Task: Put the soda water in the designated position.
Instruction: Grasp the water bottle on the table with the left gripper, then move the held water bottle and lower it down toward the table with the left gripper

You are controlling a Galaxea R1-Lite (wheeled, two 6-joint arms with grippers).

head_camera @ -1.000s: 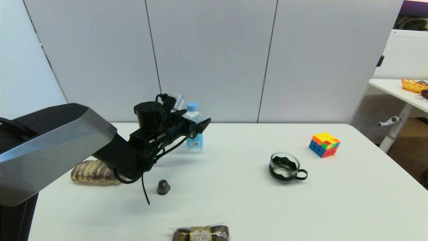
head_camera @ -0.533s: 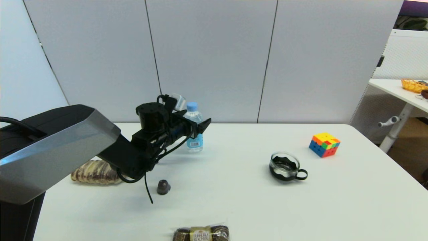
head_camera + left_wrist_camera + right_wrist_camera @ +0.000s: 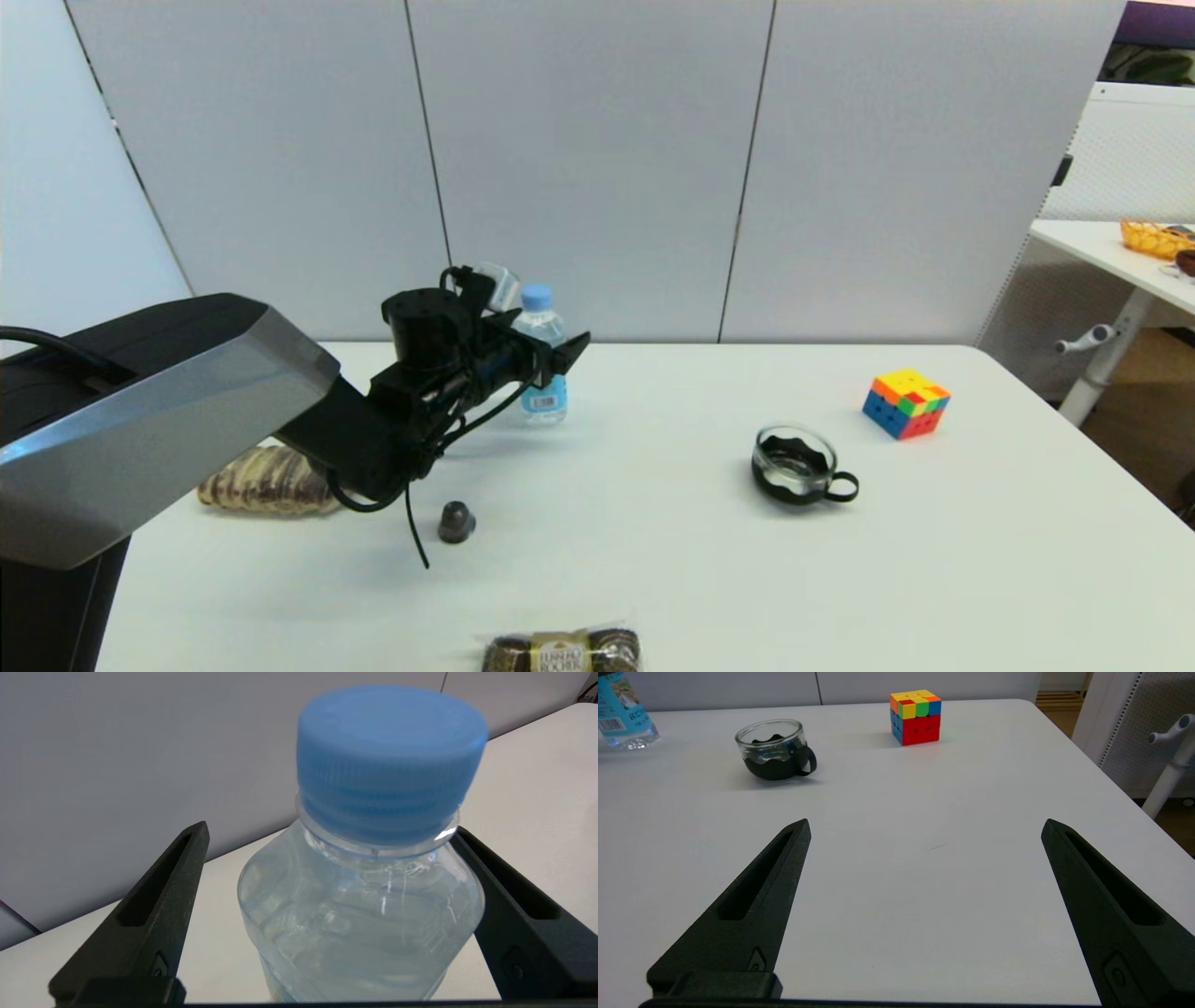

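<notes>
- Our left gripper (image 3: 327, 877) sits around the bottle (image 3: 541, 369) at the table's (image 3: 653, 560) far side, near the back wall; fingers (image 3: 154, 914) spread wide, one either side of its shoulder. One finger looks close to or touching the plastic, the other has a clear gap, so no grip yet.
- Bottle stands upright on the table, blue cap (image 3: 390, 760) on, body full of clear liquid.
- Handling, in our judgement: small and light-to-moderate w/ the water inside; thin clear plastic should give a bit under squeeze and may be slick. Best hold is the body just below the shoulder, not the cap; too high and it could tip or slide out.
- Readable text: blue label (image 3: 619, 704) carries a barcode and small print we can't make out. Chocolate pack (image 3: 563, 651) at the near edge reads "Ferrero Rocher".
- Right gripper (image 3: 924, 826) idle, low over bare table on the right, fingers wide apart, holding nothing.
- Also on the table: glass cup (image 3: 795, 464) in black holder, colour cube (image 3: 905, 402), small dark knob (image 3: 456, 521), brown striped bread-like item (image 3: 264, 480).
- No marked target spot visible to us.
</notes>
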